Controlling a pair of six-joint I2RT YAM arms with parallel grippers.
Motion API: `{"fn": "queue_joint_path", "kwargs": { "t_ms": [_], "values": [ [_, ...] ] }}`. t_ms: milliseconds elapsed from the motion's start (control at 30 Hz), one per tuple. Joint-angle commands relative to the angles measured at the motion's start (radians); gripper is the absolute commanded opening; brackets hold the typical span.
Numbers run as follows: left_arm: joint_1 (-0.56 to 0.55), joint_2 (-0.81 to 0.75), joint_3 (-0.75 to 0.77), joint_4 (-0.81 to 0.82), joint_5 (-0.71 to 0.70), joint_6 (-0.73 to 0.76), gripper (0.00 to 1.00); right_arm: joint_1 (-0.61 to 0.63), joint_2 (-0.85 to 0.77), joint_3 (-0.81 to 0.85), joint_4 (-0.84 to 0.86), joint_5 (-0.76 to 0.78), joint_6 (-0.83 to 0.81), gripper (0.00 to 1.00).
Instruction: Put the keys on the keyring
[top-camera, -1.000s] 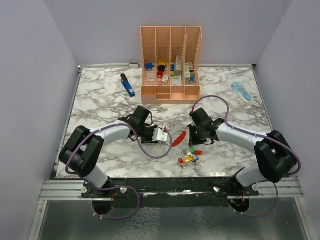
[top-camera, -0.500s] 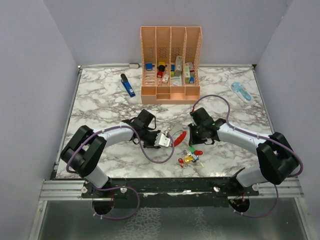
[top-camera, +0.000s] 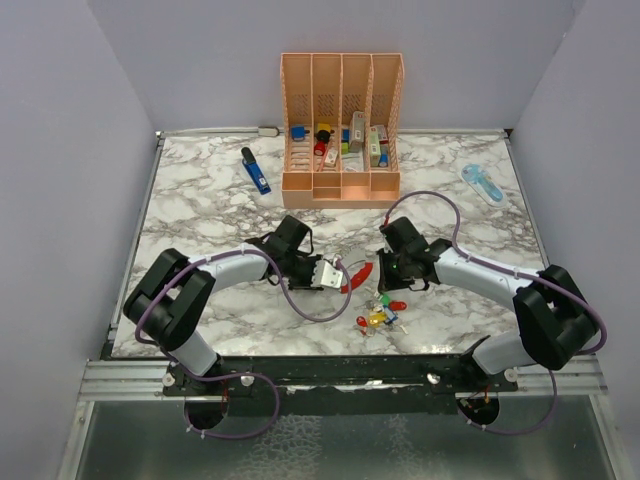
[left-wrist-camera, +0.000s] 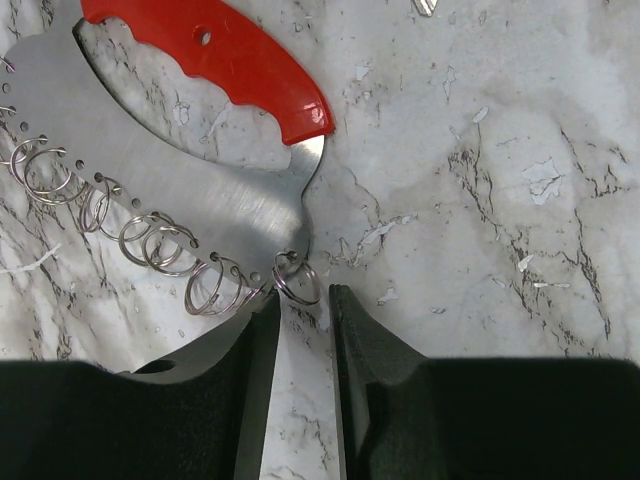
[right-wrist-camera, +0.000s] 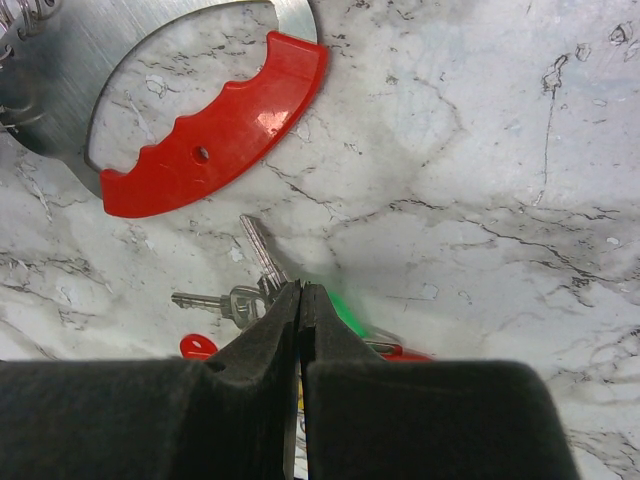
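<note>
The keyring (left-wrist-camera: 190, 190) is a grey steel plate with a red grip (left-wrist-camera: 225, 60) and several small split rings along its edge. In the top view it (top-camera: 358, 275) lies between the two arms. My left gripper (left-wrist-camera: 303, 300) stands narrowly open over the plate's lower corner. Its left finger (left-wrist-camera: 240, 370) overlaps the plate's edge, and one split ring (left-wrist-camera: 297, 281) lies just past the tips. The keys (top-camera: 380, 312) lie in a heap on the marble. My right gripper (right-wrist-camera: 301, 292) is shut right above them. One key blade (right-wrist-camera: 262, 255) runs up to its tips; contact is unclear.
A peach organiser (top-camera: 342, 125) with coloured items stands at the back. A dark blue stick tool (top-camera: 255, 170) lies at the back left and a pale blue flat tool (top-camera: 482, 183) at the back right. Grey walls close in both sides.
My left gripper has crept a little to the right, closer onto the keyring's steel end. The right gripper has stayed shut over the keys, almost still.
</note>
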Motion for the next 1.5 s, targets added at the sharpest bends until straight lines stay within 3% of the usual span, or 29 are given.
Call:
{"fn": "queue_joint_path", "kwargs": {
  "t_ms": [0,167,767,1467],
  "values": [
    [-0.004,0.003,0.005,0.003,0.016,-0.006,0.30,0.007,-0.017,-0.002,0.021,0.000,-0.011,0.01],
    [-0.008,0.002,0.012,-0.060,0.066,-0.001,0.30,0.007,-0.030,-0.016,0.023,0.004,-0.006,0.01],
    [-0.022,0.063,0.048,0.028,-0.037,-0.127,0.31,0.007,-0.025,-0.024,0.033,0.000,-0.007,0.01],
    [-0.040,0.052,-0.004,0.093,-0.181,-0.169,0.29,0.007,-0.012,-0.026,0.050,-0.008,-0.011,0.01]
  ]
}}
